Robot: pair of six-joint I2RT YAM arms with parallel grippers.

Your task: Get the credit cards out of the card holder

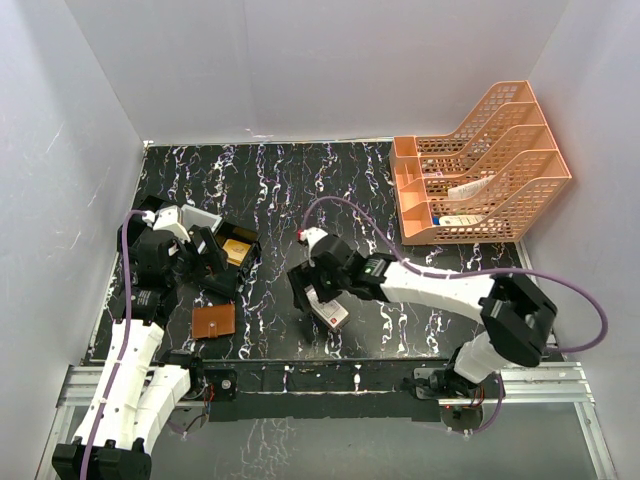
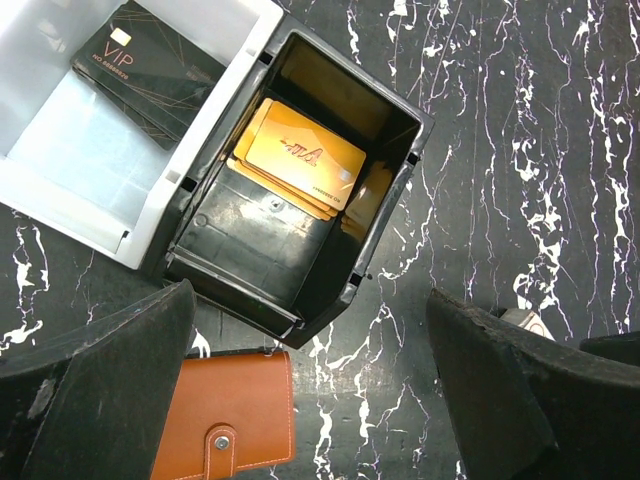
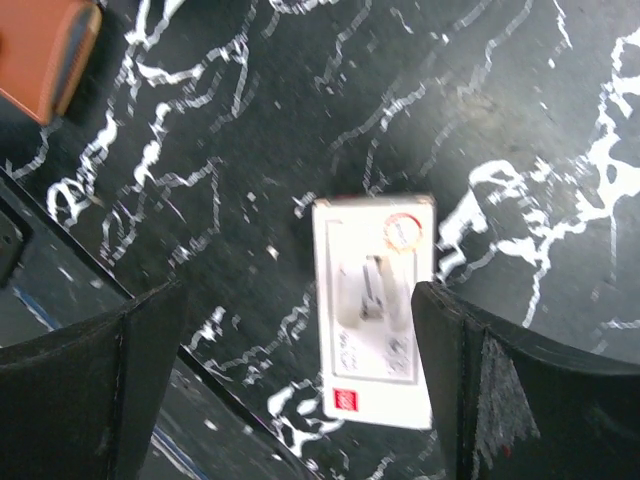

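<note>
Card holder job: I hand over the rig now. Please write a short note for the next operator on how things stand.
Left gripper: open, empty, over the tray, just beyond the card holder.
Right gripper: open, empty, above a white box that is not part of the job.
Card holder: closed, clasp tab on top, beside the tray.
Credit cards: some in view outside the holder.
Done: nothing that shows.
Left: open the holder, take the cards out.
</note>
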